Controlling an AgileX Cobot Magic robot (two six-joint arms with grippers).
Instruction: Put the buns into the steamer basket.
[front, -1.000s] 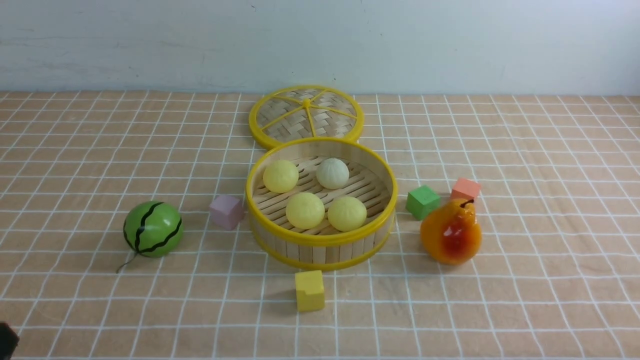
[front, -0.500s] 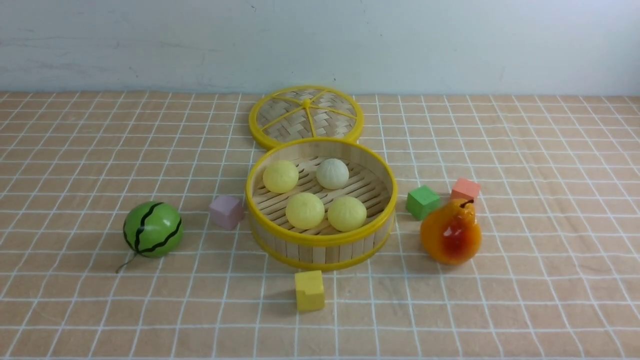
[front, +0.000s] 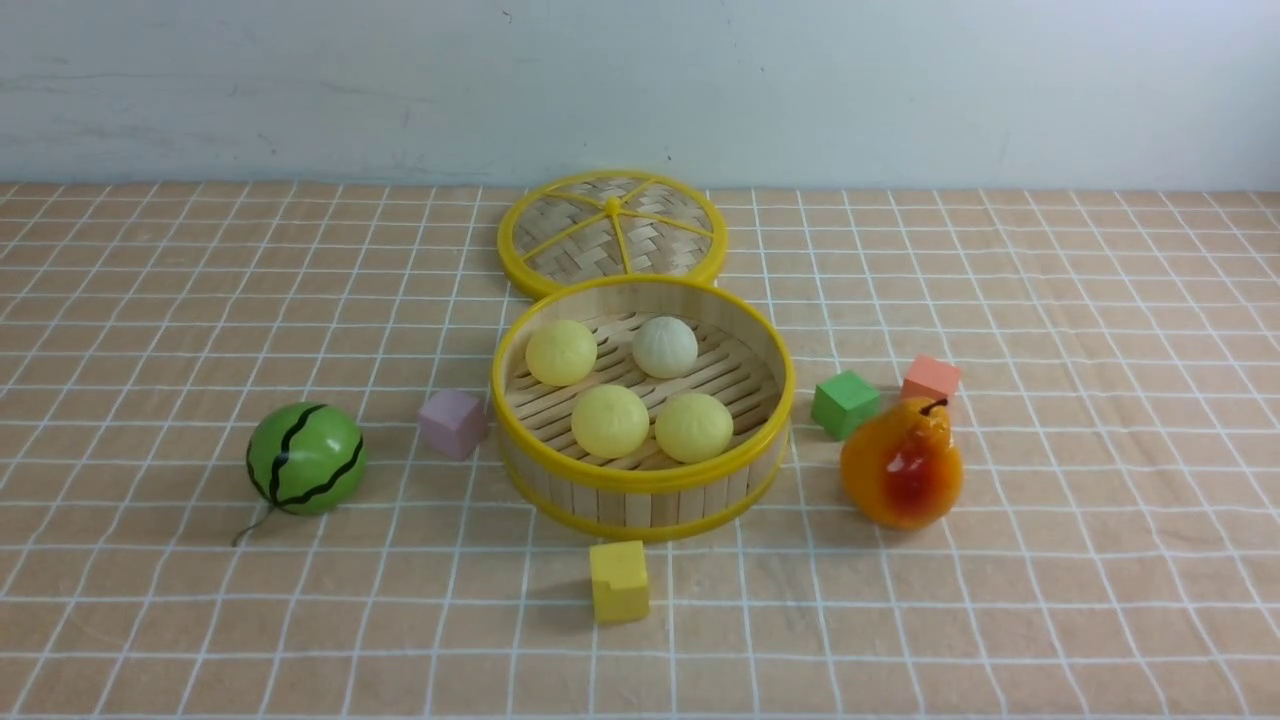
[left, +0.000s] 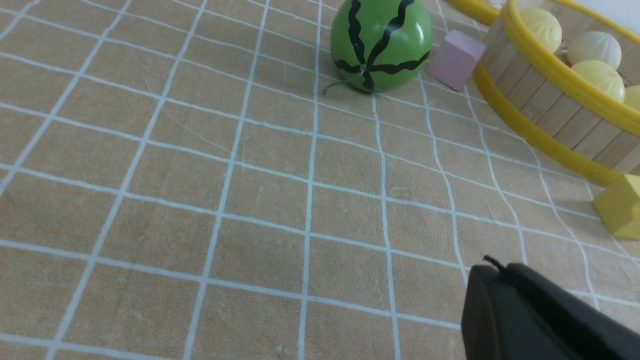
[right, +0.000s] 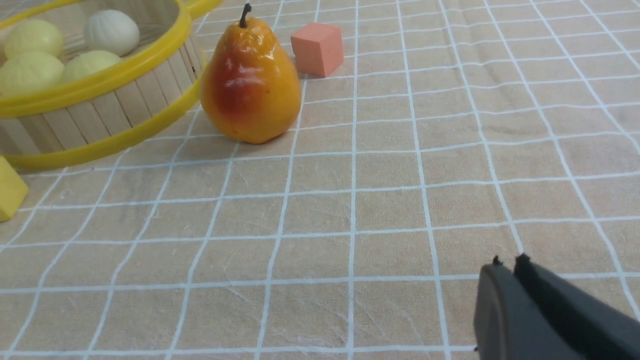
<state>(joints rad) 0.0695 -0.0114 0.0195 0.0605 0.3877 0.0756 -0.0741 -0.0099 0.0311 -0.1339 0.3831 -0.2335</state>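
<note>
The steamer basket (front: 640, 478) stands mid-table. Inside lie several buns: three pale yellow ones (front: 561, 352) (front: 610, 421) (front: 694, 427) and an off-white pleated one (front: 665, 346). The basket also shows in the left wrist view (left: 550, 95) and the right wrist view (right: 100, 115), with buns (left: 595, 47) (right: 111, 31) visible in it. My left gripper (left: 500, 272) is shut and empty, low over the cloth, far from the basket. My right gripper (right: 507, 265) is shut and empty, near the table's front right. Neither gripper shows in the front view.
The flat woven lid (front: 612, 232) lies behind the basket. A green watermelon ball (front: 306, 458) and a pink cube (front: 453, 422) are to its left. A green cube (front: 845, 403), an orange cube (front: 931, 379) and a pear (front: 902, 465) are to its right. A yellow cube (front: 619, 581) sits in front.
A dark piece of the left arm at the front view's bottom left corner one second ago has left the view. Nothing on the table has moved.
</note>
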